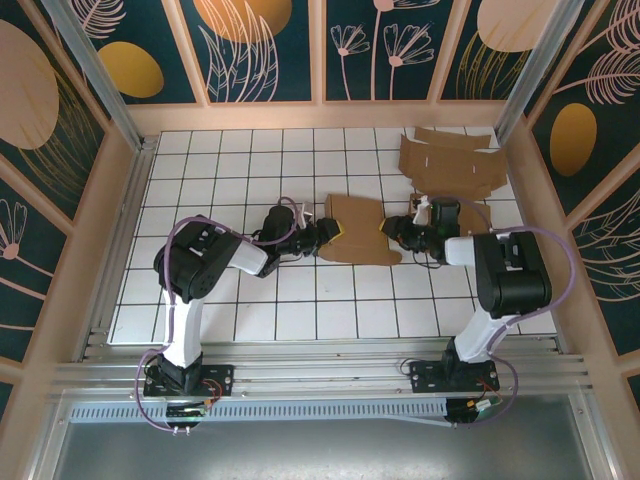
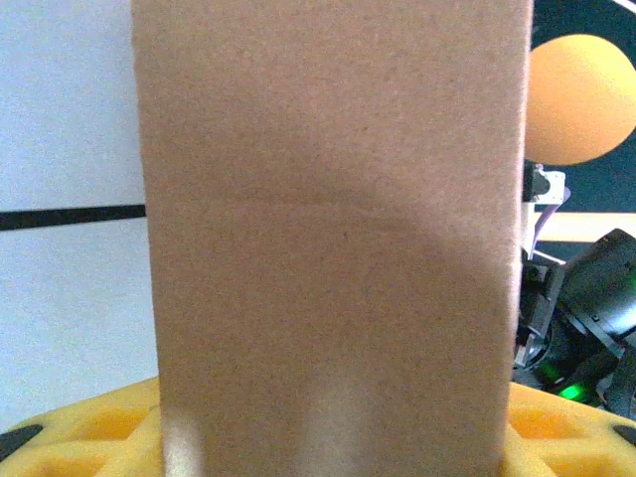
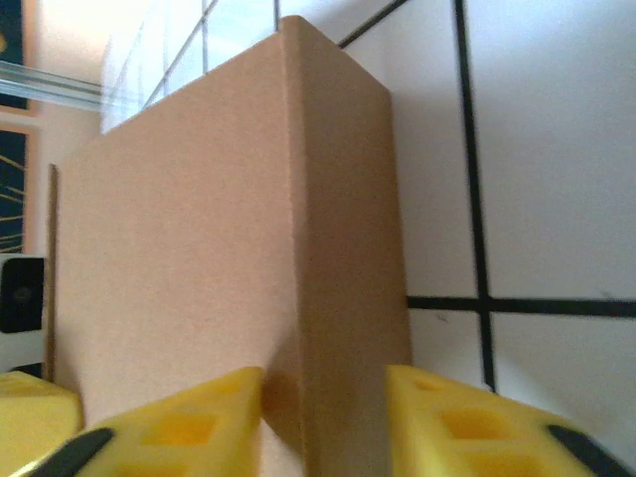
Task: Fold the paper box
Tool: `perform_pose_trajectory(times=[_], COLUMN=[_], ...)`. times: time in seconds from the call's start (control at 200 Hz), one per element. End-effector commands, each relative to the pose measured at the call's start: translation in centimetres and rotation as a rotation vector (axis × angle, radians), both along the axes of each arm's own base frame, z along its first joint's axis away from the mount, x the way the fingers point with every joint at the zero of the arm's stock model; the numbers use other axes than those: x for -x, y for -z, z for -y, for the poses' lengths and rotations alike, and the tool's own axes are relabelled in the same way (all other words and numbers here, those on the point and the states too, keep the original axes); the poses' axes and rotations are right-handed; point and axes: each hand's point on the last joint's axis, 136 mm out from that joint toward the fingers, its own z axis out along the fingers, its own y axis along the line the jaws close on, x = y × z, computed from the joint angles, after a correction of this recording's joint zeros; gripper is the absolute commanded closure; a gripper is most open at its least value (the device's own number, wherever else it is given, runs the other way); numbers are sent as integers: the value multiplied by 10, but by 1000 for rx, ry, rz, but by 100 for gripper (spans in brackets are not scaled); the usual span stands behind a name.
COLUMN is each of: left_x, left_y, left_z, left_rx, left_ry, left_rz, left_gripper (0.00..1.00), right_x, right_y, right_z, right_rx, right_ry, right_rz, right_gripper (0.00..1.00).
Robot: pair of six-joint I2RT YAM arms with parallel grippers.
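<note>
Both arms lie low over the worktop (image 1: 250, 300), elbows bent, forearms stretched toward each other from either side. The left pincer (image 1: 325, 232) meets the left edge of the box (image 1: 360, 242); the right pincer (image 1: 400, 232) meets its right edge.

The box is plain brown card with a matt, faintly grainy face, part folded and lying mid-worktop on the white tiles with black grid lines. From the right wrist it shows a flat panel turned up at a sharp crease into a narrow side wall. The yellow ribbed fingers (image 3: 169, 427) stand parted at that folded edge, one on each side. From the left wrist a broad card panel with a faint horizontal crease stands square between the yellow fingers (image 2: 79, 437) and overlaps them; whether that pincer grips the card or is released I cannot tell.

More flat card pieces (image 1: 450, 165), notched and curved at the edges, lie heaped at the far right, well apart from the box.
</note>
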Motion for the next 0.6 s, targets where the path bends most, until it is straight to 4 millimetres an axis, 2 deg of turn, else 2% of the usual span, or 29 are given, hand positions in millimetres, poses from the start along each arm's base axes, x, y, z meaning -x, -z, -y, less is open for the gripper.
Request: perform_pose_trajectory(times=[0.0, 0.1, 0.19, 0.245, 0.335, 0.415, 0.455, 0.511, 0.551, 0.596], left_x=[0, -1, 0, 0, 2, 4, 5, 5, 6, 6], left_y=[-23, -23, -27, -32, -38, -45, -50, -55, -58, -60], left_z=[-3, -15, -25, -30, -36, -34, -33, -33, -33, -34], left_rx=[6, -57, -78, -66, -39, 3, 25, 45, 52, 51], left_ry=[-32, -93, -153, -187, -236, -234, -229, -239, -243, -250], left_rz=[9, -21, -53, -72, -131, -175, -184, -206, -217, -220], left_gripper=[44, 48, 50, 50, 54, 56, 57, 57, 57, 57], right_x=[14, 6, 9, 19, 54, 91, 103, 124, 134, 130], right_y=[3, -52, -106, -138, -179, -194, -193, -181, -171, -169], right_z=[27, 32, 24, 12, -23, -53, -60, -74, -80, -79], right_rx=[124, 173, 318, 412, 473, 548, 642, 782, 883, 972], right_ry=[106, 136, 105, 56, -127, -319, -391, -533, -614, -603], right_rz=[-71, 100, 354, 539, 842, 1107, 1234, 1395, 1485, 1526], right_gripper=[53, 39, 25, 21, 20, 20, 16, 11, 6, 2])
